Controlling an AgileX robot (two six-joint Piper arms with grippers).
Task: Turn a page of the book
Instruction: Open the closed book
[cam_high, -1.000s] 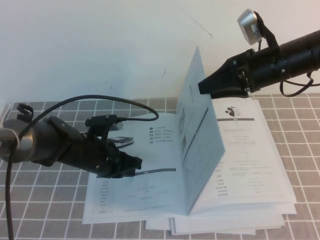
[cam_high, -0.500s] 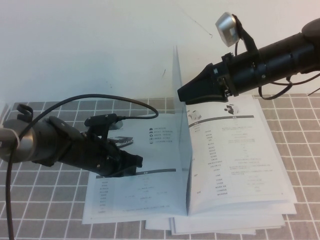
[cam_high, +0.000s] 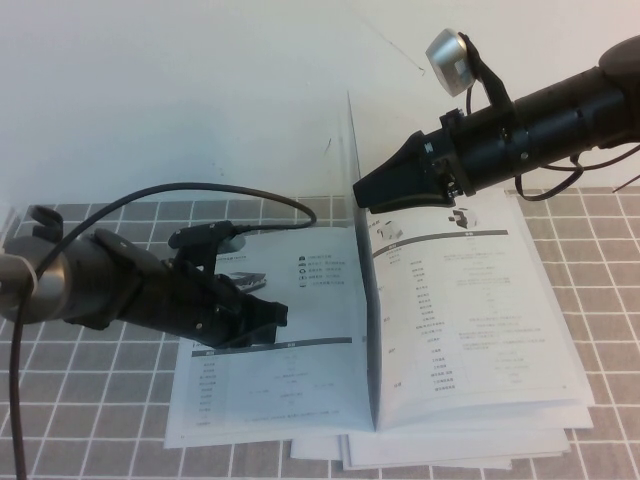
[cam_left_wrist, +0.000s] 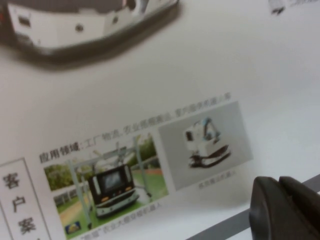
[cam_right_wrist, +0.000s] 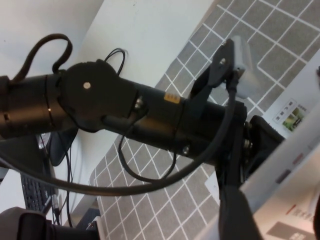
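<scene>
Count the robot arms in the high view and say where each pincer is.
2. The left pincer rests low over the book's left-hand page. The right pincer is raised at the upright page, near its top edge. None seems hidden.

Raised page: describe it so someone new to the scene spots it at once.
On the grid mat lies an open book, left pincer over its left page, right pincer above the middle. The raised page stands upright at the spine, against the right pincer's tip. It alone is vertical, seen almost edge-on; the others lie flat.
</scene>
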